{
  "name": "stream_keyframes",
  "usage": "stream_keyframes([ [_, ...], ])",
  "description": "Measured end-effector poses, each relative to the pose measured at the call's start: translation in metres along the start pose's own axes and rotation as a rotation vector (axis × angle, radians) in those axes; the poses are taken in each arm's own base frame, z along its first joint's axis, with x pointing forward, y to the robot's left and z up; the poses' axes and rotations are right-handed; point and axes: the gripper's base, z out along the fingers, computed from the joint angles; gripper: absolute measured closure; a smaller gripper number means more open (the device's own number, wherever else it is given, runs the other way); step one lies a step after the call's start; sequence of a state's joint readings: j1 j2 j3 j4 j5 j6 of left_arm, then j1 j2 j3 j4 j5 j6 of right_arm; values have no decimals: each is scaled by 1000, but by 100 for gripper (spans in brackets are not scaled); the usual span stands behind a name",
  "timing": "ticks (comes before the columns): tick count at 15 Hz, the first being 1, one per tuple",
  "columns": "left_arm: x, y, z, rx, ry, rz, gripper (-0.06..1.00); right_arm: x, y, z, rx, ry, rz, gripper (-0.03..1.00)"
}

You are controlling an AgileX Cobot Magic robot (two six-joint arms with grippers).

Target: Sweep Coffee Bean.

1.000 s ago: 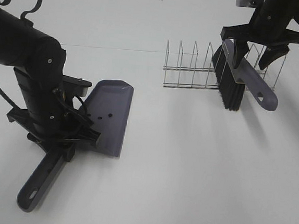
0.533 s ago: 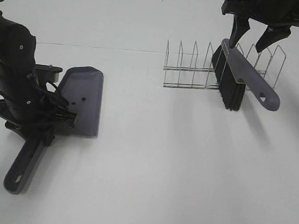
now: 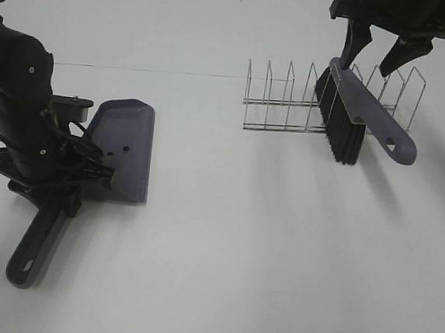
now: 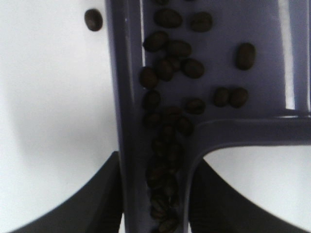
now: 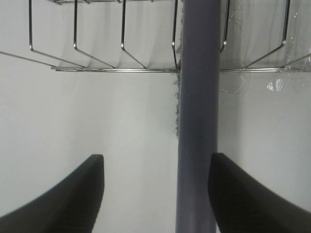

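Note:
A grey dustpan (image 3: 127,146) lies flat on the white table at the left. My left gripper (image 3: 58,191) is shut on its handle (image 3: 34,247). In the left wrist view several coffee beans (image 4: 167,53) lie in the dustpan (image 4: 262,29) and crowd down its handle channel between my fingers (image 4: 97,204). One coffee bean (image 4: 93,19) lies on the table beside the pan's wall. The brush (image 3: 350,115) leans in the wire rack (image 3: 283,102). My right gripper (image 3: 381,52) hangs open above it, with the brush handle (image 5: 198,121) below the gap, apart from the fingers (image 5: 73,199).
The wire rack (image 5: 121,58) stands at the back right of the white table. The left arm's black body (image 3: 18,94) rises at the far left, beside the dustpan.
My left arm has carried the dustpan to the left. My right gripper has let go of the brush and risen; the brush stays leaning in the rack.

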State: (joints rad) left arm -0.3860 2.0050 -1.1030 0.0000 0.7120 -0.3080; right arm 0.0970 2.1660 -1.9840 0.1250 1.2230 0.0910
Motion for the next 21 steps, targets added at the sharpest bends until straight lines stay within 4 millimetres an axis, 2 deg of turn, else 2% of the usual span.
stream_keyframes([
  [5, 0, 0, 0, 0, 0, 4, 62, 0, 3, 0, -30, 3, 11, 43],
  [7, 0, 0, 0, 2, -5, 3, 54, 0, 3, -1, -31, 2, 11, 43],
  [10, -2, 0, 0, 5, -17, 3, 34, 1, 4, -10, -36, -18, 9, 43],
  [13, 1, 0, 0, -2, 6, 3, 30, 4, 6, -25, -44, -41, 8, 43],
  [16, 4, 2, -14, -18, 21, 53, 30, 25, 6, -46, -44, -32, 10, 43],
  [19, 3, 6, -43, -25, -47, 77, 30, 65, 3, -64, -39, 14, 17, 43],
  [21, -1, 24, -59, -23, -77, 48, 30, 95, -1, -71, -33, 54, 22, 43],
])
